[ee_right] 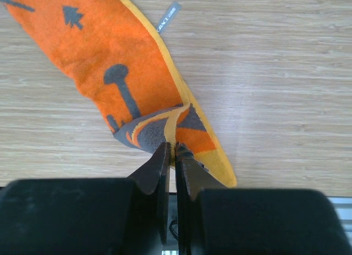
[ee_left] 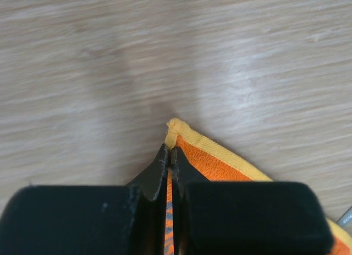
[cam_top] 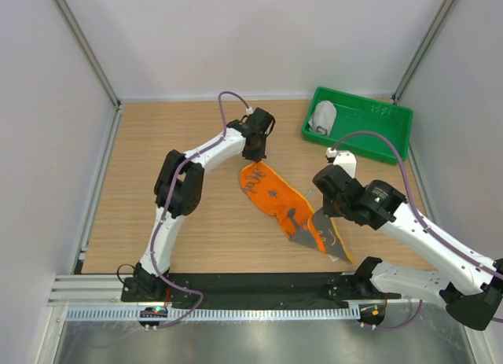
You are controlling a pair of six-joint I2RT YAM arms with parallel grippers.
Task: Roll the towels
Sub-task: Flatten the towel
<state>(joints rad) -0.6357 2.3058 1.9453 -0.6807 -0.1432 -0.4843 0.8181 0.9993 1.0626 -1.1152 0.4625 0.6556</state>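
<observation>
Top external view: got the orange towel point(cam_top: 271, 193) sprawled diagonally mid-surface point(cam_top: 141, 144), far corner clamped tight in the left pincer point(ee_left: 169, 155), folded-up near corner clamped in the right pincer point(ee_right: 170, 149), looks light and floppy, so best grabbed by hemmed corners.

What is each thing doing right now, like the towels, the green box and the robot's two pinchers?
orange towel: unrolled, stretched out on the table, near end folded over showing grey.
grey towel: looks rolled up, lying in the green tray.
green tray: upright on the table, holding the grey towel.
left gripper: shut, pinching the orange towel's far corner.
right gripper: shut, pinching the orange towel's folded near end.
</observation>
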